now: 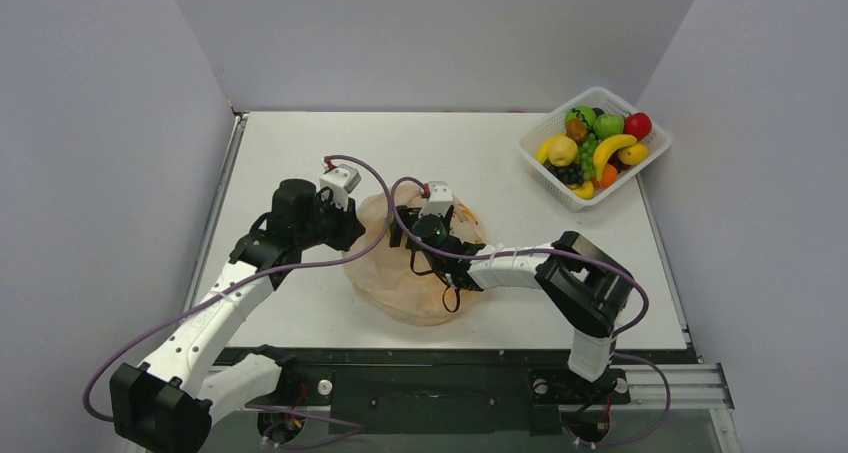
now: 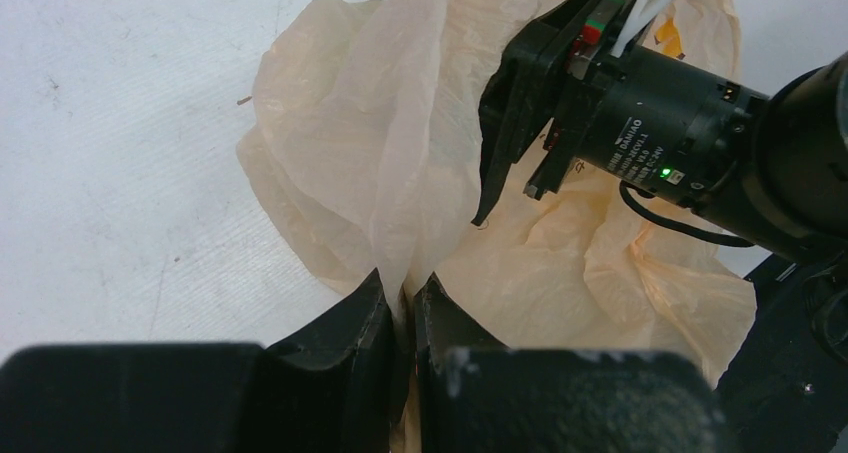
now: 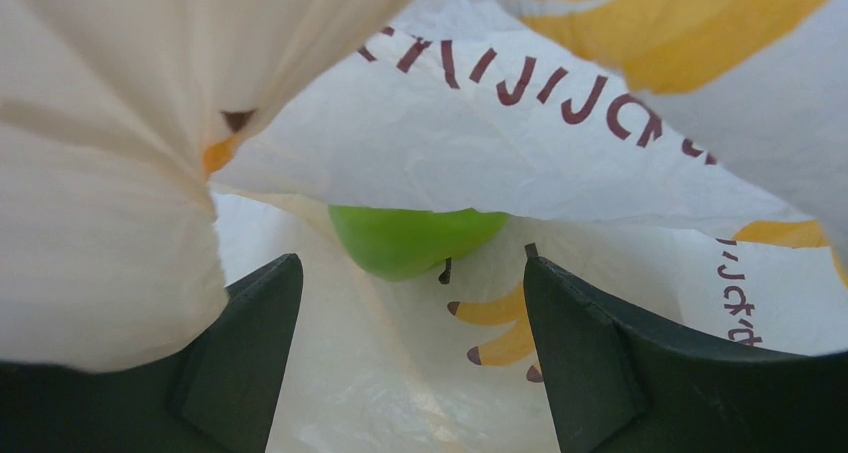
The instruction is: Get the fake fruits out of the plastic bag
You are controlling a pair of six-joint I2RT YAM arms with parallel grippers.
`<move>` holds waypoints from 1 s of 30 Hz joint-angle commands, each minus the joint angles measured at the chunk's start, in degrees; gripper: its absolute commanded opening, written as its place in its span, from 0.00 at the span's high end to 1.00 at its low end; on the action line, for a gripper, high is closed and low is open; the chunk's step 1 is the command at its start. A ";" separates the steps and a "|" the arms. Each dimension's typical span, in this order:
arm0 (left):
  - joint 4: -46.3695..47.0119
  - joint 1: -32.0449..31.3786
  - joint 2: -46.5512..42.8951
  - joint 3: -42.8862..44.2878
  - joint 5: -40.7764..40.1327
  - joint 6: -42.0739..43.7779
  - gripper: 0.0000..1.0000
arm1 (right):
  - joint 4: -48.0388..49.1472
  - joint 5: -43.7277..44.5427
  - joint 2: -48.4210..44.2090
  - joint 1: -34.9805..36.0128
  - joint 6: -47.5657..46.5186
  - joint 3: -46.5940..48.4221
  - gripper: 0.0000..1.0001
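Resting on a white counter (image 1: 300,153) between grey walls (image 1: 430,33), the bag (image 1: 395,288) is pinched by the left hand (image 2: 403,285); right hand (image 3: 410,268) released.

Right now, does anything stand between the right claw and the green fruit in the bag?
Partly. In the right wrist view a fold of the plastic bag hangs over the top of the green fruit. Its lower half shows bare between the open fingers of the right claw.

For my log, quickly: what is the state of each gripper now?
Left gripper: closed, pinching the plastic bag.
Right gripper: open, empty, a green fruit just ahead.
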 commanded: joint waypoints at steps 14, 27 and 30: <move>1.45 -0.29 1.45 0.39 0.73 1.21 0.93 | 6.80 2.53 14.50 -0.80 1.68 14.45 0.22; 1.05 -0.40 2.19 0.57 -0.62 1.39 0.93 | 4.88 3.05 19.82 -2.57 -0.92 21.15 0.34; 0.68 -0.40 2.65 0.80 -1.49 1.33 0.94 | 5.11 1.18 17.73 -2.60 -2.44 19.97 0.46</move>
